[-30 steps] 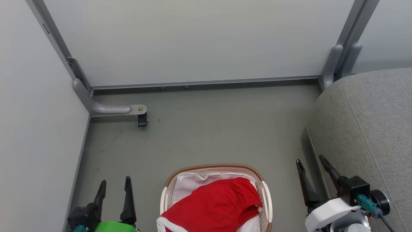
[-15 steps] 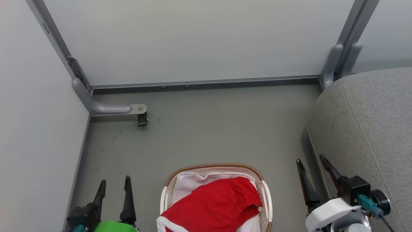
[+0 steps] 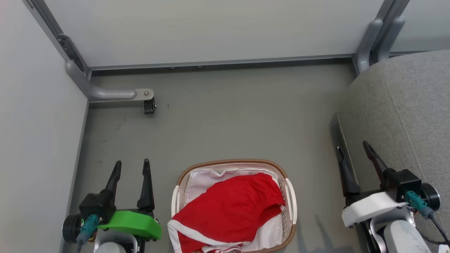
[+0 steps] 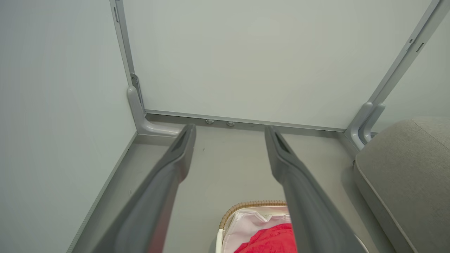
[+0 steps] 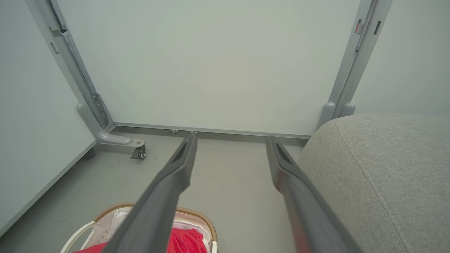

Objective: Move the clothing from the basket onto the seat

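The head camera had tipped downward. Left gripper (image 3: pixel 132 161) and right gripper (image 3: pixel 352 145) pointed forward, fingers apart and empty, with the basket (image 3: pixel 228 162) of red clothing (image 3: pixel 228 207) between them.

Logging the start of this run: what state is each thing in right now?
clothing: heaped inside the basket, not gripped.
basket: upright on the floor, loaded.
seat: no clothing on the visible part.
left gripper: open, empty.
right gripper: open, empty.
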Controlling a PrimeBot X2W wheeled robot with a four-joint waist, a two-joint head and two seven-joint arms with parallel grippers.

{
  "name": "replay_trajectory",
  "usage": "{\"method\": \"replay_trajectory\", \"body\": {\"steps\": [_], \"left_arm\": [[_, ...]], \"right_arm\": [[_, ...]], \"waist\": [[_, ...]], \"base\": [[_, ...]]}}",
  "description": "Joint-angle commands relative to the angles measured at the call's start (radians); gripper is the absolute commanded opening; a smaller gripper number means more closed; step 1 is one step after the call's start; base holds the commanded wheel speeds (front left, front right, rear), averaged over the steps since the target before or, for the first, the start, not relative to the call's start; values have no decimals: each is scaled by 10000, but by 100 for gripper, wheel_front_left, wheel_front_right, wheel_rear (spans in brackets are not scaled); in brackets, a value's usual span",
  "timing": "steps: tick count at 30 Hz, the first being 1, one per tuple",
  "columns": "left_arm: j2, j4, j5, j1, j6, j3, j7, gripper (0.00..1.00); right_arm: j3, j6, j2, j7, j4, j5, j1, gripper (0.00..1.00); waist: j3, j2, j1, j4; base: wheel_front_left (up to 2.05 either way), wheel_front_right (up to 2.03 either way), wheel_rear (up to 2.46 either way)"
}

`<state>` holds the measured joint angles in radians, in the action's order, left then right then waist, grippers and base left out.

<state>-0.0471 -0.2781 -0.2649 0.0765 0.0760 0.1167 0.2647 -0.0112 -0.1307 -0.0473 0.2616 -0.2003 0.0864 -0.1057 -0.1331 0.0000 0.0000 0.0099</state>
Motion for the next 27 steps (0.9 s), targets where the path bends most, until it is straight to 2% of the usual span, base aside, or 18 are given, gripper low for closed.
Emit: {"method": "replay_trajectory", "body": {"steps": [1,8,14,21,27], "left_arm": [[-58,-64,220,406,79,147,-3,100],[-58,-725,642,1797,292,1009,-3,100],[-60,-1954,1257,3184,451,1998,-3,100],[-65,-4150,1907,4743,540,3547,-5,100],[-68,-6007,1725,5904,551,4884,-3,100]], "right_arm": [[-138,0,-57,53,82,-62,-251,100],[-778,1,-53,53,367,-71,-1193,100],[-1183,3,-48,51,616,-14,-1969,100],[-1310,3,-48,53,897,173,-2679,100],[-1101,3,-45,51,1101,377,-2978,100]], "waist": [[-838,0,0,-130],[-2456,0,0,-332],[-3834,0,0,-510],[-5156,0,0,-888],[-6031,0,0,-1256]], "base": [[0,0,0],[0,0,0],[0,0,0],[0,0,0],[0,0,0]]}}
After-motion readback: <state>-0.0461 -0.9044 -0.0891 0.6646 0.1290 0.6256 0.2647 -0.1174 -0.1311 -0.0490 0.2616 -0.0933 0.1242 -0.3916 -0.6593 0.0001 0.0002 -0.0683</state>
